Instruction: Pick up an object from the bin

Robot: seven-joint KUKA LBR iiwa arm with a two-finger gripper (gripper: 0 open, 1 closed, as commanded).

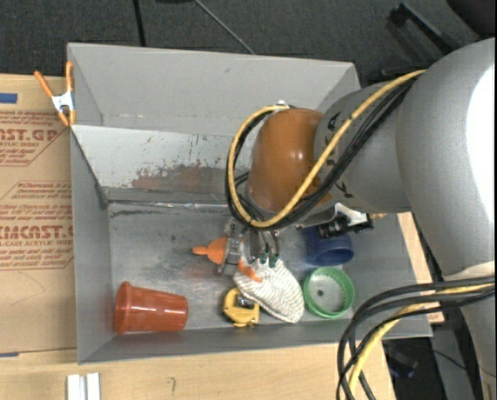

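Observation:
My gripper [250, 255] hangs low in the bin's middle, under the arm's orange cover. Right below it lies a white knitted cloth [275, 294], whose upper edge it touches or nearly touches. A small orange piece [208, 251] lies just left of the gripper, and a bit of orange shows at the gripper's tip, above the cloth. A yellow tape measure [242, 307] sits against the cloth's left edge, near the bin's front wall.
A green ring-shaped lid [328, 293] lies right of the cloth. A blue cup [328, 246] stands behind it, partly under the arm. An orange-red plastic cup [149, 309] lies on its side at the front left. The arm covers the bin's right back.

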